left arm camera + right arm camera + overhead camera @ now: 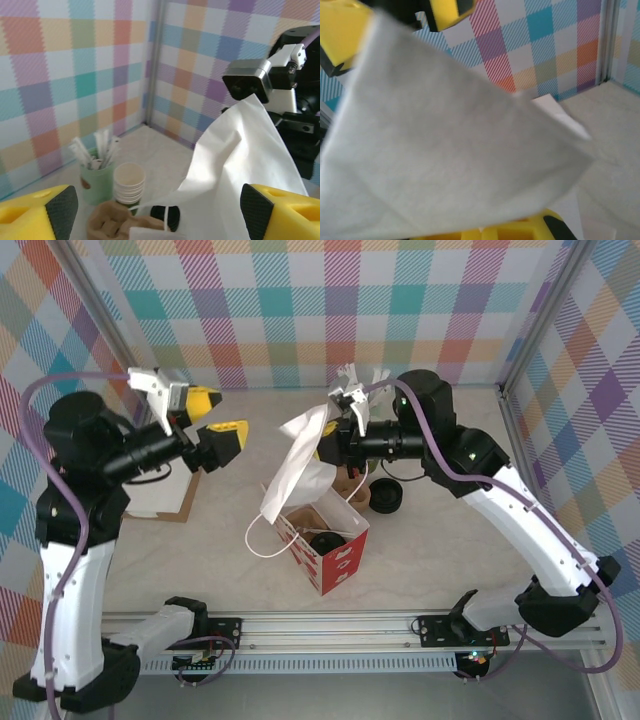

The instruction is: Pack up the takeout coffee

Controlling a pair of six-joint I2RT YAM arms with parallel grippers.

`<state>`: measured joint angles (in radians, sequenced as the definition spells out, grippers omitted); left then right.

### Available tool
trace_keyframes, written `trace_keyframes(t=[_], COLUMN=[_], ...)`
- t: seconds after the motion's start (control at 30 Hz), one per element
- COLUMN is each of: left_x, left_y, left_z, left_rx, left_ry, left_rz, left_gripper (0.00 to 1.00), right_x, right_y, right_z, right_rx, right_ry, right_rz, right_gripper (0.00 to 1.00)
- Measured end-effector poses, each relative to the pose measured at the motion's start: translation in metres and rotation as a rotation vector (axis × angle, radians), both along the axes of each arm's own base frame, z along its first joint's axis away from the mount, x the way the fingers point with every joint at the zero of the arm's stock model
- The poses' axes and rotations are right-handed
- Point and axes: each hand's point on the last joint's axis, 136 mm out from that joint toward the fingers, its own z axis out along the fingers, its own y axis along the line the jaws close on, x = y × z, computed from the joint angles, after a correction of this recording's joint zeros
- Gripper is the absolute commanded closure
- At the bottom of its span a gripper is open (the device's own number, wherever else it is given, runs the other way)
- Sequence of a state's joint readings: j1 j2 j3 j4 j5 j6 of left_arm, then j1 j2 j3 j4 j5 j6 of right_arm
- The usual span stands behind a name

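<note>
A red-and-white paper bag (pixel 337 565) stands in the middle of the desk (pixel 430 550) with its mouth open. The takeout coffee (pixel 322 540) sits down inside it, and only its round black lid can be seen. The bag's white upper side is pulled up and toward the back. The right pincer (pixel 328 435) is closed on that white paper, which covers most of the right wrist view. The left pincer (pixel 222 415) hangs above the desk to the left of the bag, its yellow fingers (pixel 35 212) spread wide with nothing between them.

Behind the bag, a pale green pot of white stirrers (pixel 97 177) stands beside a stack of lidless cups (pixel 129 182). A brown cardboard carrier (pixel 107 225) lies in front of them. A black round lid (pixel 385 498) rests on the desk just right of the bag. The raised paper leaves most of this group in view of the left wrist. A white box (pixel 160 498) lies at the left.
</note>
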<state>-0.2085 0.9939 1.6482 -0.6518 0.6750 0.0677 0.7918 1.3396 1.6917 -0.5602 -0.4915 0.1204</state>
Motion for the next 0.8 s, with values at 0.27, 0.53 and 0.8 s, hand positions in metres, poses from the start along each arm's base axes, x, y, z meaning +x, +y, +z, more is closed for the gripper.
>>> trace_keyframes(t=[0.27,0.53,0.8], left_x=[0.0,0.013,0.016], left_y=[0.024,0.028,0.03], left_z=[-0.054,-0.086,-0.09], left_rx=[0.016,0.033,0.035], left_ry=[0.089,0.185,0.198], left_rz=[0.164,0.212,0.229], left_gripper=[0.12,0.12,0.12], right_x=[0.01,0.026,0.018], right_y=[0.001,-0.011,0.001], right_z=[-0.068,-0.098,-0.137], right_rx=[-0.103,-0.252,-0.472], right_ry=[0.219,0.196,0.11], right_rz=[-0.081,-0.217,-0.221], right_gripper=[1.0,1.0,1.0])
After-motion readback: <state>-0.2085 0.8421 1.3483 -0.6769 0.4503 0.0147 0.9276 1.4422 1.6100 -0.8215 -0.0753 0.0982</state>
